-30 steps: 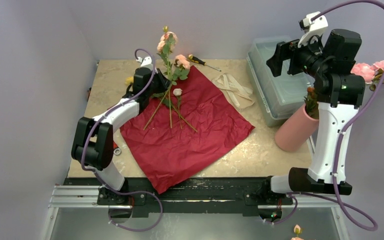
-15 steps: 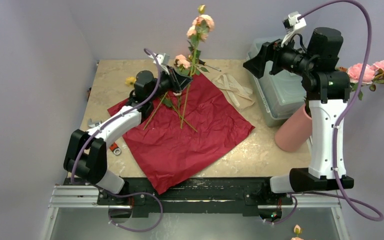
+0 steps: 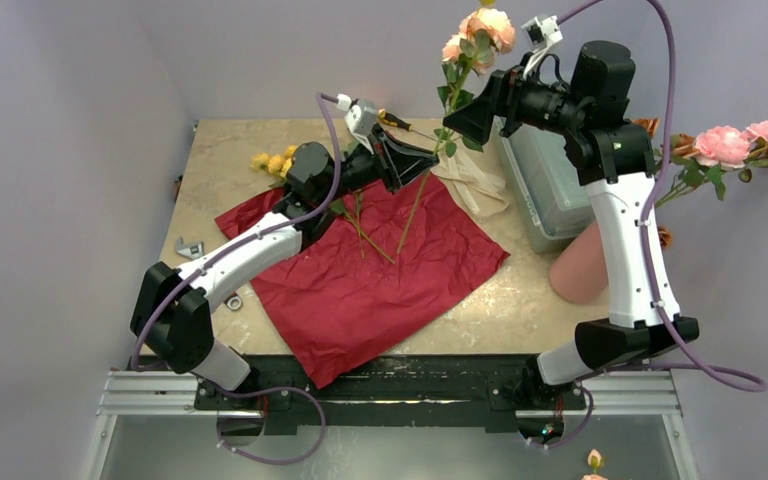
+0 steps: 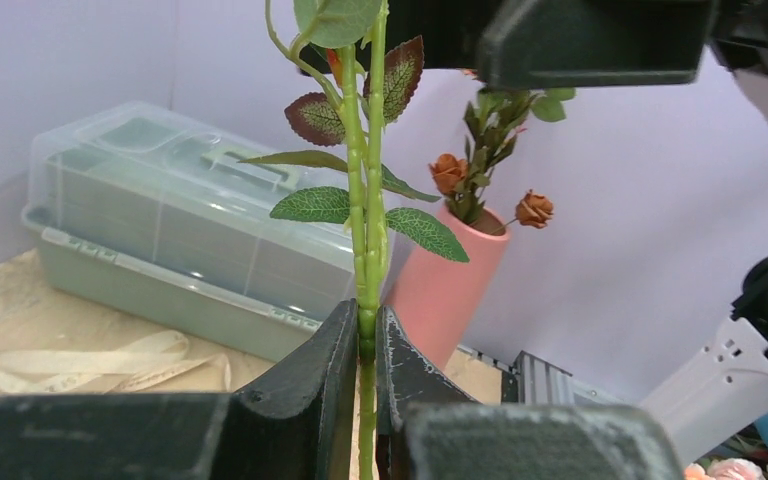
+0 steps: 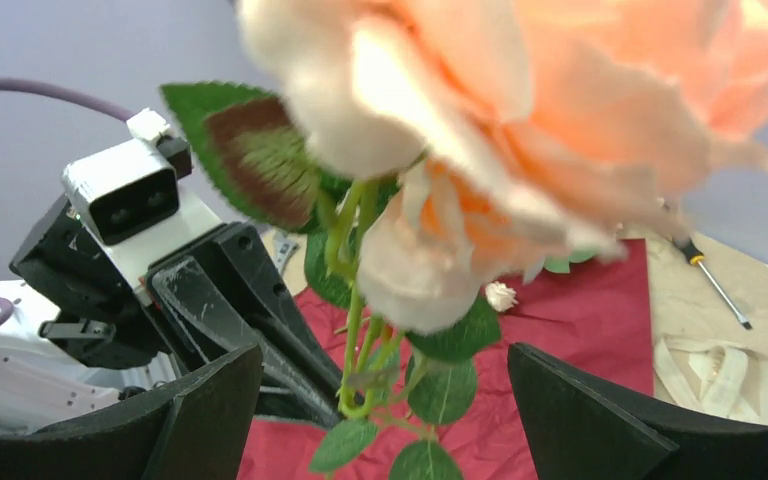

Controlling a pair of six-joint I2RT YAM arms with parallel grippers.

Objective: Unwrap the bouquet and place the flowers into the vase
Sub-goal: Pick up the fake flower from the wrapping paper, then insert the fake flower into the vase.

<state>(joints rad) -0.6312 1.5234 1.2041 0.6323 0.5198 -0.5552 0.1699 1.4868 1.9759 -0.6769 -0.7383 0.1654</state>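
Note:
The bouquet is unwrapped: its dark red paper (image 3: 380,270) lies spread flat on the table. Two thin stems (image 3: 360,225) rest on it, and yellow flowers (image 3: 275,162) lie at its far left corner. My left gripper (image 3: 430,158) (image 4: 367,340) is shut on the green stem (image 4: 365,220) of a peach-pink rose (image 3: 490,25), held upright above the paper. My right gripper (image 3: 460,110) (image 5: 385,400) stands open, its jaws either side of the leaves just below the bloom (image 5: 520,120). The salmon vase (image 3: 582,265) (image 4: 450,285) stands at the right, partly behind the right arm. It holds small orange roses (image 4: 447,172); pink roses (image 3: 725,145) lean off to its right.
A clear greenish box (image 3: 545,190) sits at the back right, with a cream ribbon (image 3: 475,180) beside it. A screwdriver (image 3: 400,122) lies at the back edge. A small wrench (image 3: 188,250) lies at the left of the paper.
My left gripper has lifted the rose off the paper and swung it right and up. My right arm has swung left to meet it, jaws still open.

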